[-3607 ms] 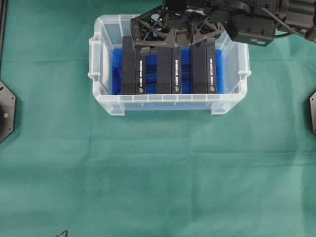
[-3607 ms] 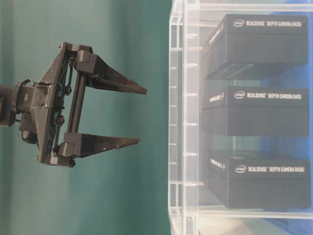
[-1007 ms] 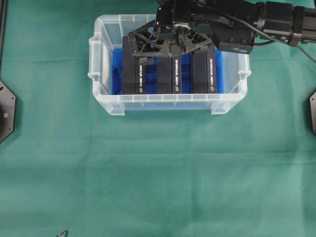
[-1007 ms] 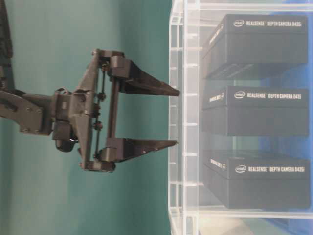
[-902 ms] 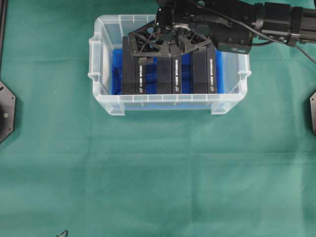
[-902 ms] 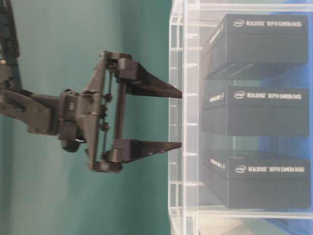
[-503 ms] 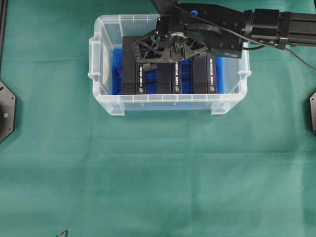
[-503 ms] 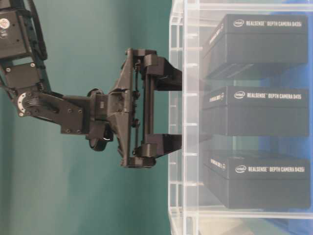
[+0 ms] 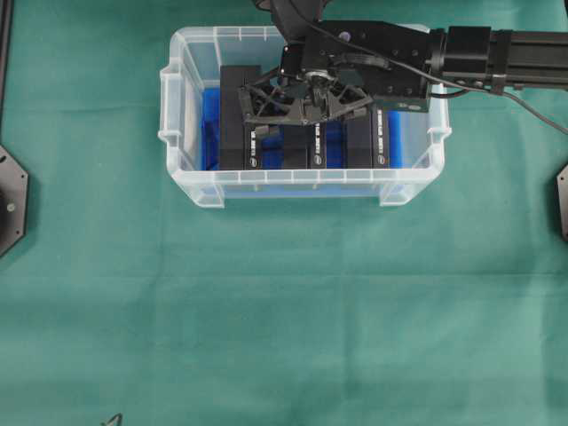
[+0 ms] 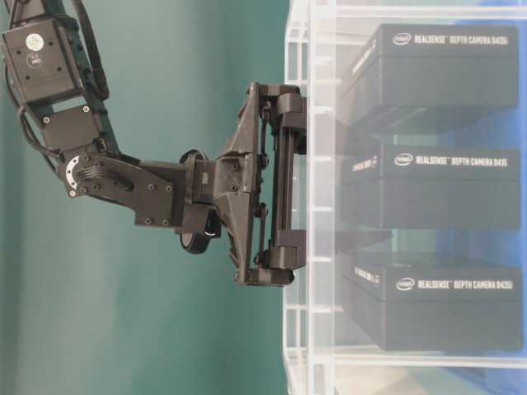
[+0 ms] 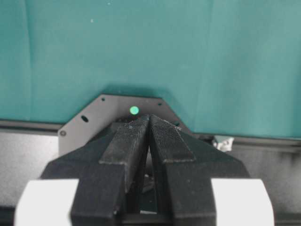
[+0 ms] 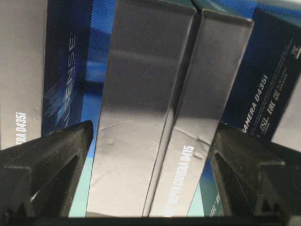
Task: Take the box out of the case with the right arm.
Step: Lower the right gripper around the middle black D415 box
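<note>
On the green-clothed bench (image 9: 266,319), the clear rectangular plastic case (image 9: 182,133) with a blue lining holds three black rectangular boxes standing on edge. The all-black right pincer (image 9: 306,115) reaches down inside, its jaws spread wide, one on each side of the middle black box (image 12: 150,141), not closed on it. The left pincer (image 11: 149,136) is closed, holding nothing.

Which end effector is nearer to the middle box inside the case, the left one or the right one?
The right. The right end effector is down in the case, its open fingers on either side of the middle box. The left end effector is shut, with no case in its view.
</note>
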